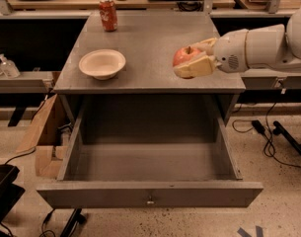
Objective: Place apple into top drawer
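Gripper (187, 60) above table's (155, 38) right front, jaws clamped on one apple (182, 56). One bowl (102, 63) on table's left, one can (108, 14) back left. One drawer (150, 194) open below table's front.

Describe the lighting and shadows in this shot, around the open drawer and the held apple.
Camera view: warm, even light on the table, no hard glare; the recess under it, behind the top drawer, lies in deep shadow, the drawer floor dimmer than the table; the gripper, above the table's front right and shut on the apple, is brightly lit; the bowl shows soft shading.
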